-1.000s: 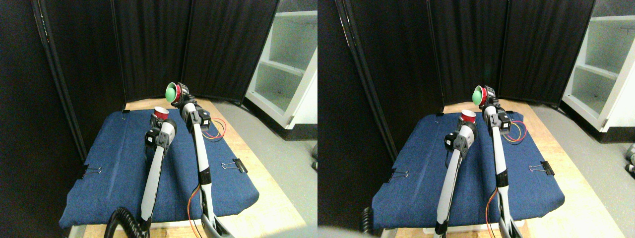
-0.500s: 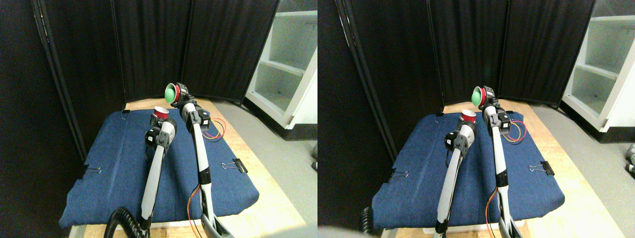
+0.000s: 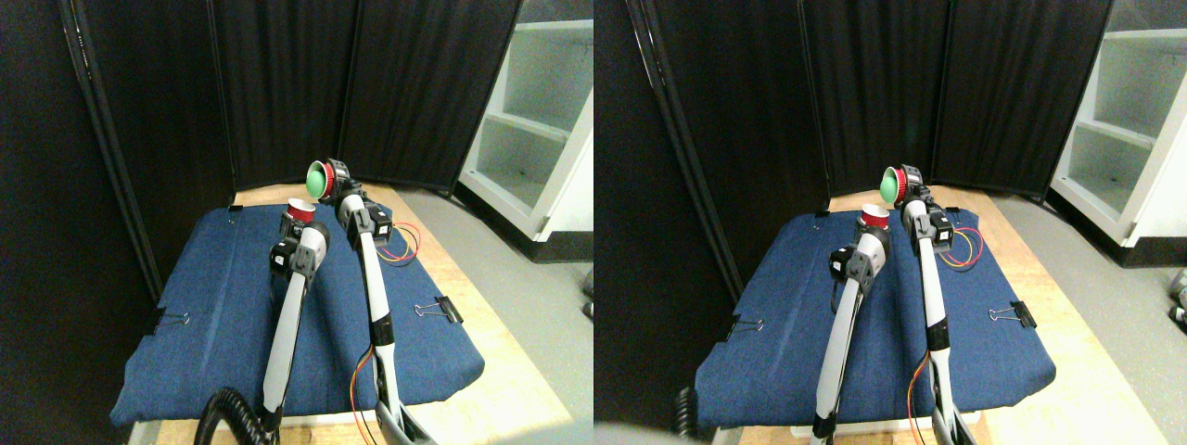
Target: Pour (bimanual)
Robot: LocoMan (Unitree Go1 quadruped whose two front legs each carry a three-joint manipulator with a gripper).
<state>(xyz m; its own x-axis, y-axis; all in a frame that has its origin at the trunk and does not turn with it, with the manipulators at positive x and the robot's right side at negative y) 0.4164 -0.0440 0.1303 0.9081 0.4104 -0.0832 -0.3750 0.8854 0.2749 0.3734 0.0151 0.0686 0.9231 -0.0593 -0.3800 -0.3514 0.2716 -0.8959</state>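
Light wooden table (image 3: 482, 343) carries a dark blue cloth mat (image 3: 223, 306), held by black binder clips (image 3: 443, 309) at its edges.

Small red cup with white inside (image 3: 299, 209) sits upright at the tip of the left gripper (image 3: 299, 221), above the far middle of the mat — fingers hidden behind the wrist, so I cannot tell how wide they stand.

Red cup with green inside (image 3: 319, 178) is tipped on its side, mouth toward the left, just above and right of the upright cup. The right gripper (image 3: 336, 178) is at its base; whether its fingers clasp it cannot be made out.

Black curtain behind the mat; white shelf unit (image 3: 538, 120) to the mat's far right.
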